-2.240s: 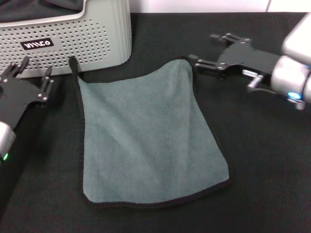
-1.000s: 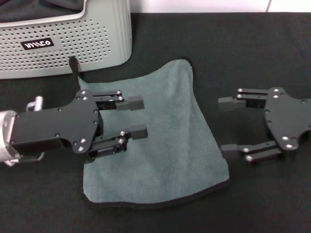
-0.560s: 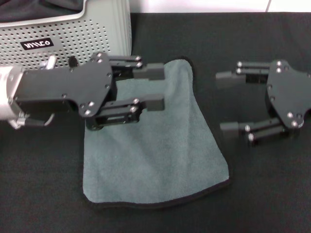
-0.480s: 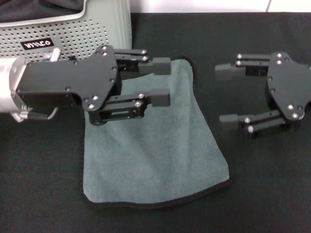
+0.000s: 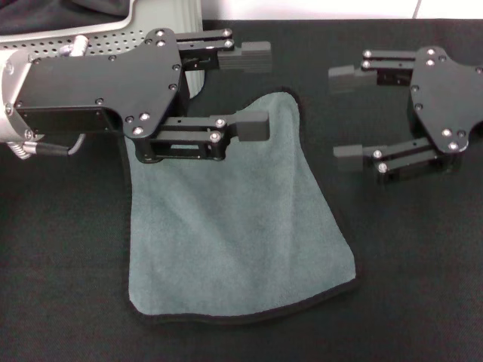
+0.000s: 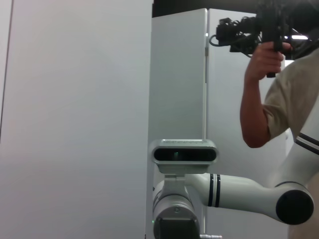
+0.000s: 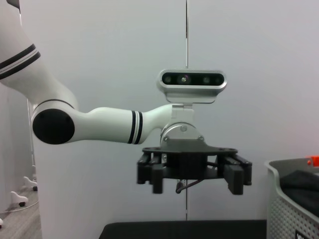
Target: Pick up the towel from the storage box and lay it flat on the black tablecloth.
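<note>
The grey-teal towel [image 5: 234, 234] lies spread flat on the black tablecloth [image 5: 407, 271], black edging showing along its near and right sides. My left gripper [image 5: 255, 90] is open and empty, raised high over the towel's far left part. It also shows in the right wrist view [image 7: 195, 181], open and well above the cloth. My right gripper [image 5: 346, 115] is open and empty, raised to the right of the towel's far corner. The storage box [image 5: 90, 34] stands at the far left, mostly hidden behind my left arm.
Dark cloth [image 5: 53, 11] lies inside the box. The box's wall also shows in the right wrist view [image 7: 291, 209]. In the left wrist view a person [image 6: 284, 94] holding a camera stands behind my right arm [image 6: 239, 194], beside white walls.
Both grippers swung in, the left one over the towel, then rose and moved toward the far side, staying open. The left one now hides most of the box. The towel has not moved.
</note>
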